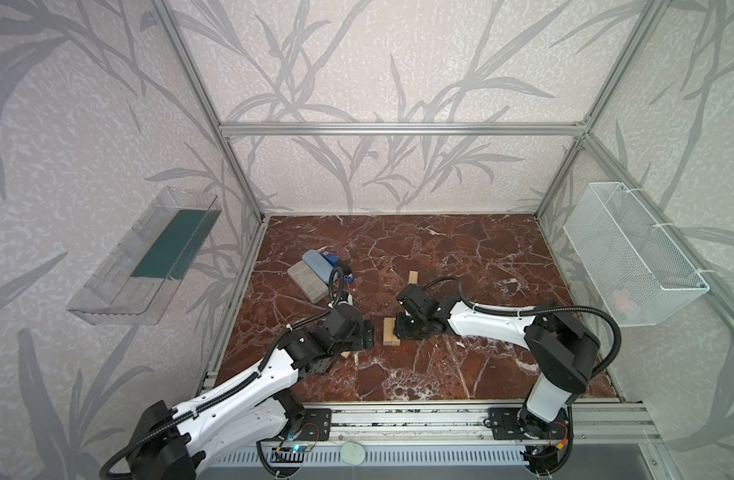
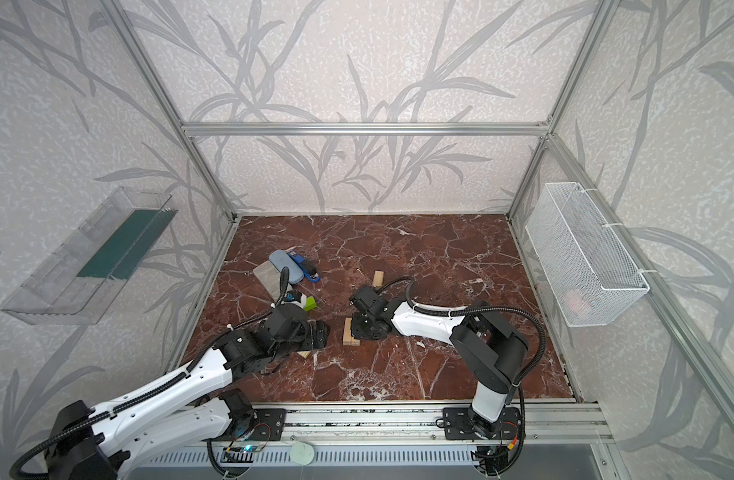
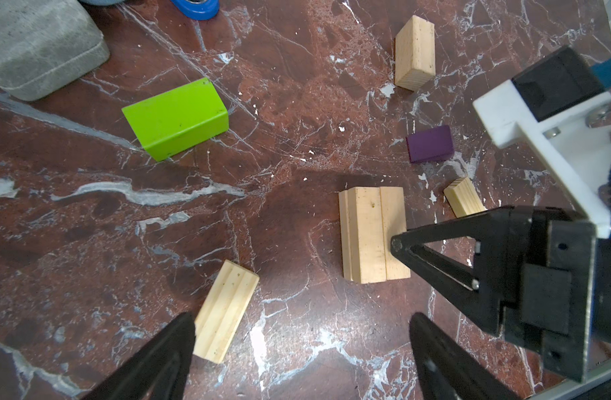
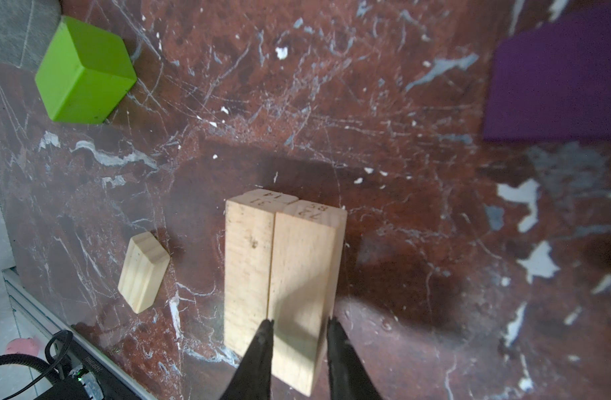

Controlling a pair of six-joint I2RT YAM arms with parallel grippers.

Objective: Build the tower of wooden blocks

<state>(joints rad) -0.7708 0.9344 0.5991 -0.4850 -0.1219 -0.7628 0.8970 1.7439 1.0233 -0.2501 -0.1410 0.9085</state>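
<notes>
Right gripper point(image 4: 300, 325) stands low over the near end of the stack point(image 4: 283, 270). Its fingers point(image 4: 262, 346) are drawn narrow on either side of the top block point(image 4: 307, 277) and appear to touch both flanks; how firm the pinch is cannot be told. That block's long axis runs square to the line between the fingers, so the jaws span its width. Left gripper point(image 3: 302, 317) is spread wide and holds nothing. In both top views the stack sits at the front middle of the table point(image 1: 481, 249), under the right gripper and near the left one. Pale blocks lie side by side, with edges of others showing beneath. Judgement: the next layer wants a block laid across that axis. The nearest candidate is the loose wood block point(image 3: 226, 311), just beside one finger of the left gripper, off centre between its jaws and slanted to them. Left arm is plainly nearer to it. Green block point(image 3: 176, 117) and purple block point(image 3: 429, 143) lie apart on the table.
</notes>
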